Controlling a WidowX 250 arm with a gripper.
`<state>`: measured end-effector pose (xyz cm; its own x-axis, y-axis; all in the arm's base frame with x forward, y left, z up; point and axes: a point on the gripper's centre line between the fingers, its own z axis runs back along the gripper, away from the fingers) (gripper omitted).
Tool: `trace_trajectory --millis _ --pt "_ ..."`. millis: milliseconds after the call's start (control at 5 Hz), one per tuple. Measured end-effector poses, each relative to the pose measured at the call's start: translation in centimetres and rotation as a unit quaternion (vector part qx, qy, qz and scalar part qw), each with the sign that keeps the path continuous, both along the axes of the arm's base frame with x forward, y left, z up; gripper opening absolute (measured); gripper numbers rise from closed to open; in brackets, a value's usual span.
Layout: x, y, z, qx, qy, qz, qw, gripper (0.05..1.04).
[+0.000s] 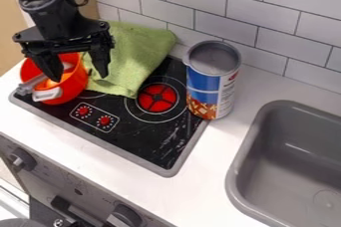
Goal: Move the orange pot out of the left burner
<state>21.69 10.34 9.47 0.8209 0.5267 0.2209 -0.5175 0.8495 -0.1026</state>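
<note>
The black gripper hangs over the orange pot at the left of the camera view, its two fingers spread apart. One finger reaches down into the pot's opening, and the other is by the right rim; contact with the rim cannot be told. The pot stands on the left part of the black stove top, covering most of the left burner. Inside it lie a grey-white utensil and something orange.
A green cloth lies behind and right of the pot, over the stove's back edge. An open blue and white can stands right of the red right burner. A grey sink is at the right, tiled wall behind.
</note>
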Motion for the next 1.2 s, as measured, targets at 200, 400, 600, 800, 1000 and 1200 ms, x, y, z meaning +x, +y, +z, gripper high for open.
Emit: trace_trajectory --millis 200,400,600,800,1000,1200 --pt "-0.2 -0.2 -0.5 -0.005 0.009 0.000 0.9999 0.997" --pt "0.0 0.5 -1.1 0.011 0.015 0.001 0.9998 0.997" --pt "0.9 1.4 -1.5 0.025 0.018 -0.002 0.9995 0.997" --pt "1.7 2.3 -1.8 0.048 0.018 -0.020 0.9985 0.997" --pt "2.6 2.9 -2.0 0.064 -0.007 -0.034 0.9973 0.997" --pt "3.0 3.4 -2.3 0.074 -0.008 -0.039 0.9965 0.997"
